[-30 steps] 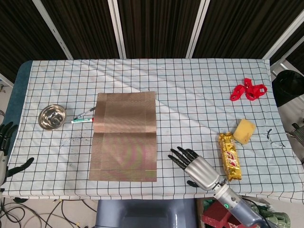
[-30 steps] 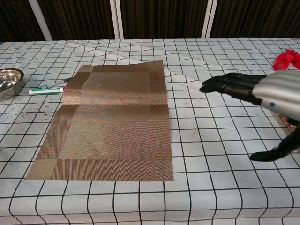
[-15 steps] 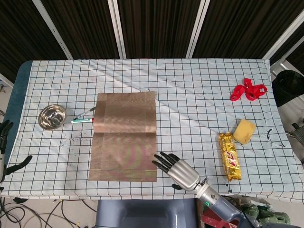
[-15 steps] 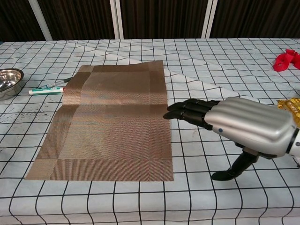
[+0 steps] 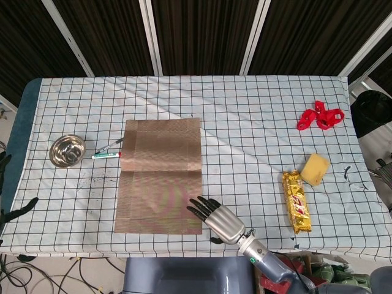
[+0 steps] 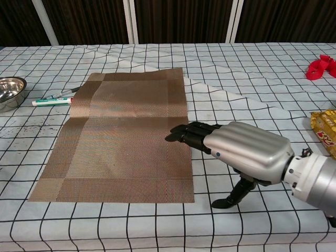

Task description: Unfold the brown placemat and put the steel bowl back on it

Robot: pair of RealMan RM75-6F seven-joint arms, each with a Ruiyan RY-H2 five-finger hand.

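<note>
Even, bright overhead light in both views; shadows soft and short; backdrop dark. My right hand (image 6: 247, 152) shows mild glare on its silver shell; focus sharp throughout.

A checked tablecloth (image 5: 245, 122) covers the table. On its left side a pen (image 5: 109, 147) and a small tube (image 5: 105, 156) lie side by side. To the right are red rings (image 5: 320, 116), a yellow sponge (image 5: 315, 169) and a gold snack packet (image 5: 296, 201).
</note>
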